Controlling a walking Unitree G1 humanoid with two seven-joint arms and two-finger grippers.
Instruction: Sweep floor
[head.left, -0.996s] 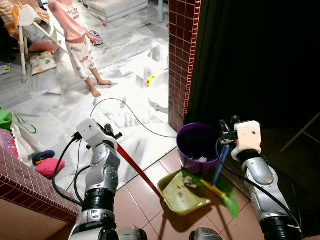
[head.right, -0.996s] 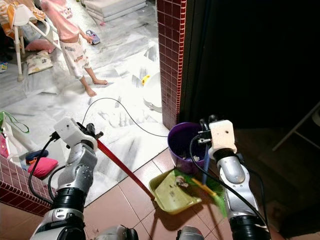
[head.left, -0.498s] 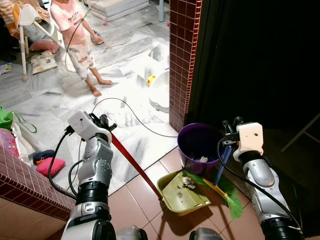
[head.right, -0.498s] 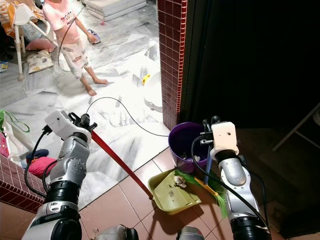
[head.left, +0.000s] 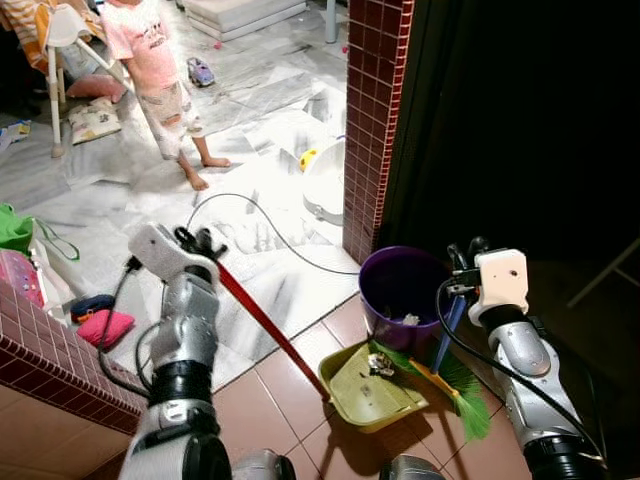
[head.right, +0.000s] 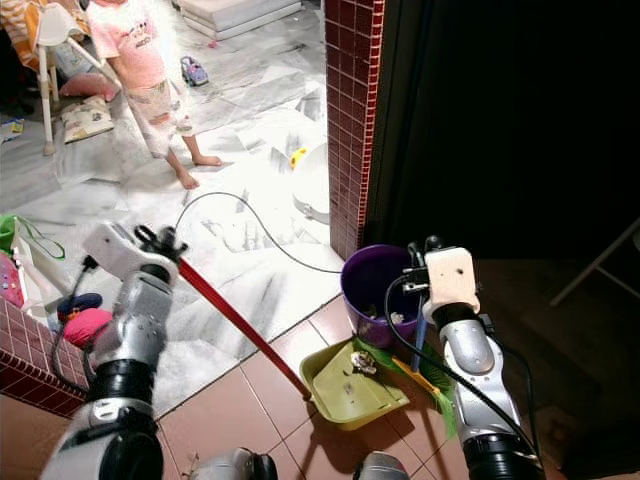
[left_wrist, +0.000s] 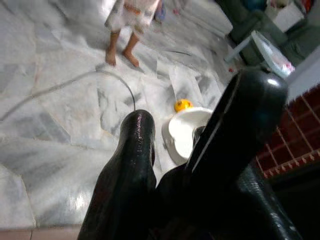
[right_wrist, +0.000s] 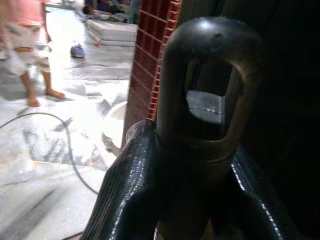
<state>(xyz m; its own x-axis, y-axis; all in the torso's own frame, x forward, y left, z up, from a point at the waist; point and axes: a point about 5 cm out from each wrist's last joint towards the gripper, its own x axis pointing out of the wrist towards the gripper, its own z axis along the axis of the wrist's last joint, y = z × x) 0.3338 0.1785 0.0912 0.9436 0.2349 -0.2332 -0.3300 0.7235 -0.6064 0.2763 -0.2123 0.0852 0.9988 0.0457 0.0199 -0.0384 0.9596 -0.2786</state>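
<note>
So the dustpan (head.left: 368, 385) is loaded now: a little clump of dirt (head.left: 379, 365) sits in the yellow-green pan, right below the right jaws (head.left: 456, 283) and up against the purple bin (head.left: 400, 292). Left jaws (head.left: 203, 243) are pinched on the top of the red pole (head.left: 268, 322), which slants down from them to the pan's near corner. Right jaws are clamped round the blue broom handle (head.left: 444, 331), with the green bristles (head.left: 462, 392) splayed on the tiles just below them, beside the pan's open edge.

What's changed over the last second: the left arm has swung outward and up, so the pole leans flatter than before, and the pan has stayed about where it was by the bin. The bristles were blurred mid-stroke a second ago; now they look settled, so I'd guess the sweeping-in part is basically done and the next thing is tipping the pan into the bin.

Also, a person (head.left: 155, 75) is standing on the marble floor (head.left: 120, 200) well beyond the left jaws, shifted a bit in frame, though the camera moved too.
</note>
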